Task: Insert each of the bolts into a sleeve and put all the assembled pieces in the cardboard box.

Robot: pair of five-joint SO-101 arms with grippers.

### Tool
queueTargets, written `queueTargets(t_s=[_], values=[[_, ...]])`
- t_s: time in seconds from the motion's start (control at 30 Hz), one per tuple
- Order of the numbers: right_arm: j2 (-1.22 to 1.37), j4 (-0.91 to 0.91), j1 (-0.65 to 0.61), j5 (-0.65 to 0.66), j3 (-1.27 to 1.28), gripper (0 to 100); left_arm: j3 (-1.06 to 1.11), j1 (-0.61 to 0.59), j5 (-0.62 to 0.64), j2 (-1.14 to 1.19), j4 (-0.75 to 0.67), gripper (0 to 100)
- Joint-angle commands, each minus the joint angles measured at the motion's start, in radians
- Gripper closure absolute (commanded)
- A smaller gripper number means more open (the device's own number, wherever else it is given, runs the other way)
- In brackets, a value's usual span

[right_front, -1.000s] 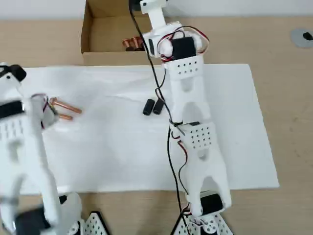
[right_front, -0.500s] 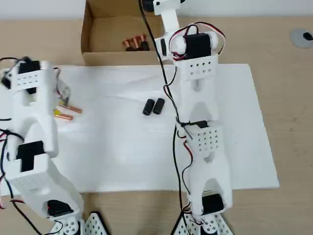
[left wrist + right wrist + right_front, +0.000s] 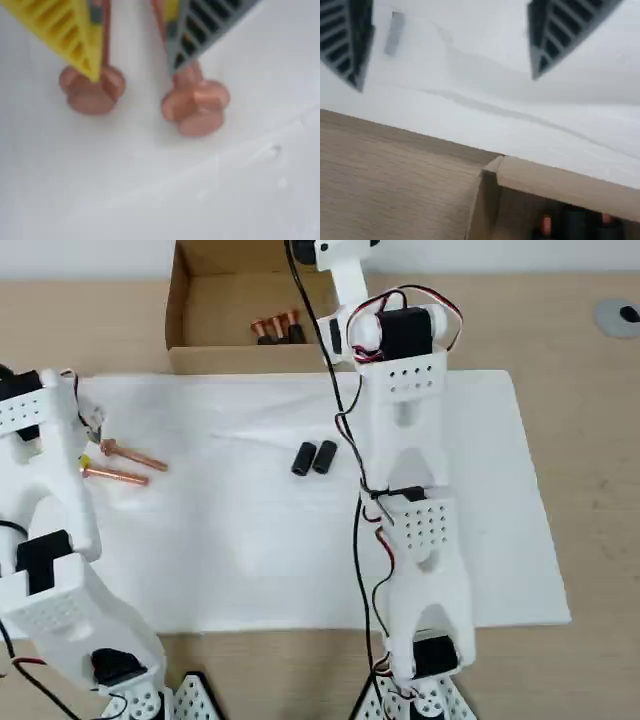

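Note:
Two copper bolts (image 3: 132, 456) (image 3: 115, 475) lie side by side at the left of the white cloth (image 3: 250, 540). My left gripper (image 3: 90, 447) stands open right at their heads. In the left wrist view its yellow finger (image 3: 75, 35) hangs over one bolt head (image 3: 92, 94) and its grey finger (image 3: 200, 30) over the other (image 3: 196, 106). Two black sleeves (image 3: 314, 457) lie mid-cloth. The cardboard box (image 3: 180, 310) holds assembled pieces (image 3: 277, 329). My right gripper (image 3: 445, 77) is open and holds nothing, above the box corner (image 3: 492, 167).
The right arm (image 3: 400, 380) stretches up the middle of the table and past the box's right side, with its black cable trailing close by the sleeves. Bare wooden table (image 3: 570, 330) surrounds the cloth. A grey disc (image 3: 618, 316) sits at the far right.
The left arm swung in over the bolts, then drew back to the left, so both bolts now show whole. The right arm shifted slightly right, then kept still.

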Motion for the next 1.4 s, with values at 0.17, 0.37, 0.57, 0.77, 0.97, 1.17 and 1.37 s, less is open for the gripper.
queueTargets(t_s=[0.17, 0.37, 0.57, 0.77, 0.97, 1.17, 1.37], values=[[0.031, 0.009, 0.016, -0.003, -0.044, 74.5, 0.115, -0.012, 0.035, -0.008, -0.091, 90], [0.056, 0.009, 0.016, -0.003, -0.044, 74.5, 0.175, -0.012, 0.058, -0.008, -0.14, 90], [0.077, 0.008, 0.019, -0.003, -0.044, 74.5, 0.204, -0.015, 0.061, -0.016, -0.149, 90], [0.102, 0.008, 0.018, -0.003, -0.044, 74.5, 0.193, -0.015, 0.061, -0.018, -0.147, 90], [0.12, 0.008, 0.016, -0.003, -0.044, 74.5, 0.025, 0.014, 0.061, -0.048, 0.009, 90], [0.124, 0.008, 0.016, -0.005, -0.044, 74.5, -0.155, 0.078, 0.112, -0.113, 0.13, 90], [0.124, 0.009, 0.018, -0.006, -0.044, 74.5, -0.114, 0.126, 0.132, -0.099, 0.104, 90]])
